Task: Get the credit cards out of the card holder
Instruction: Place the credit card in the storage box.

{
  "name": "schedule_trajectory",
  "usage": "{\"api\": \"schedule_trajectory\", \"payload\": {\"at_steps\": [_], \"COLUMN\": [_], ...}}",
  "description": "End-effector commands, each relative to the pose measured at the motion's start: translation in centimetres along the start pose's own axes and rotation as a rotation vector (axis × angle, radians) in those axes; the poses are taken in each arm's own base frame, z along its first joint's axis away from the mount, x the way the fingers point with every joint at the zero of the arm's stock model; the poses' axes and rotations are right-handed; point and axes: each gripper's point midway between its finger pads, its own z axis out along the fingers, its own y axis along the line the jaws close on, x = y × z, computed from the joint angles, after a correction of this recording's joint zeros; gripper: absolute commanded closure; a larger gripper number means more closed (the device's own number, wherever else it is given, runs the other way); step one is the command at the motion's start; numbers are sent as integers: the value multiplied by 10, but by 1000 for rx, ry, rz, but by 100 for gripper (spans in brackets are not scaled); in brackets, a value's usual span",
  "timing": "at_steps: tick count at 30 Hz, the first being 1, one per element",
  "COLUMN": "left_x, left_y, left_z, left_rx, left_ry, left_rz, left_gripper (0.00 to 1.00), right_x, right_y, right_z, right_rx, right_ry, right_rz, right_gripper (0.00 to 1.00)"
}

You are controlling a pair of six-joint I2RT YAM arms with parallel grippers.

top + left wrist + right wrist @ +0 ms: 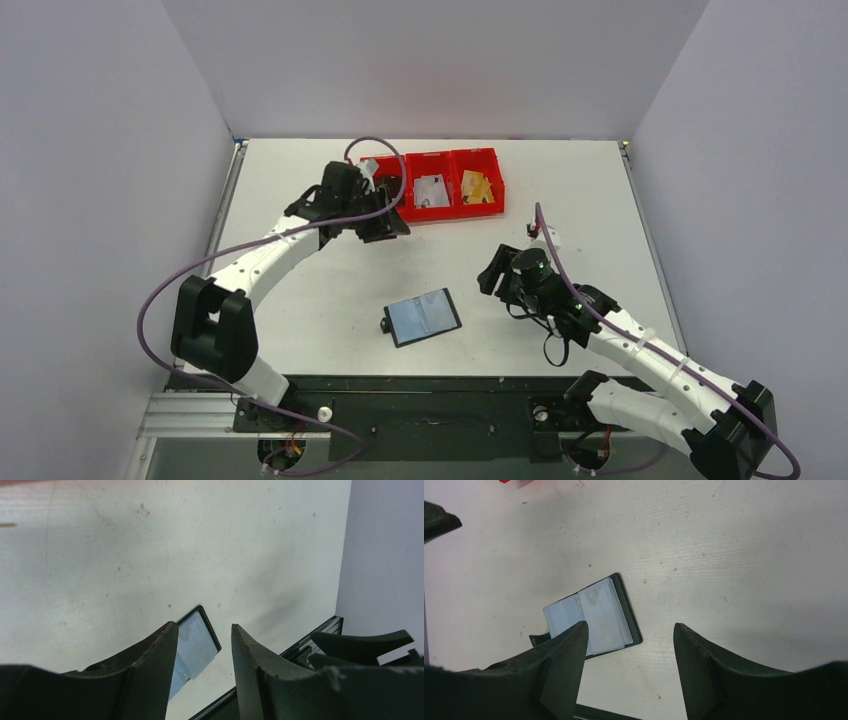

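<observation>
The card holder [422,316] lies open on the bench [330,300], well apart from the red bins [460,212] holding odds and ends. The left gripper [202,626] and the right gripper [629,624] both hang spread, pinching nothing.

**Red bins on a speckled white counter**

A row of three red bins [452,182] stands at the far side of the counter [330,300]. Its left end is right by the left fingers [150,675], and it is well apart from the right fingers [559,665]. Beneath both pairs the white surface shows dark specks and faint scratches. A black rail [430,385] edges the near side, and pale lilac walls [430,60] close the other three.
</observation>
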Motion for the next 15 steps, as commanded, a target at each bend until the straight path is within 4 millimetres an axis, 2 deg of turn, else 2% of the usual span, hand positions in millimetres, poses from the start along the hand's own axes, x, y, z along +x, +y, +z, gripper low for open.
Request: {"api": "schedule_trajectory", "payload": {"at_steps": [1, 5, 7, 15], "left_x": [14, 52, 72, 117], "left_y": [-14, -12, 3, 34], "left_z": [-16, -20, -19, -24], "left_rx": [18, 5, -24, -72], "left_ry": [-54, -14, 13, 52], "left_rz": [25, 33, 18, 12], "left_gripper": [59, 59, 59, 58], "right_x": [-1, 13, 17, 34], "right_y": [-2, -4, -2, 4], "right_z": [12, 28, 34, 51], "right_rx": [11, 22, 25, 66], "right_ry": [-25, 12, 23, 27], "right_rz": [11, 9, 4, -45], "right_gripper": [41, 42, 42, 43]}}
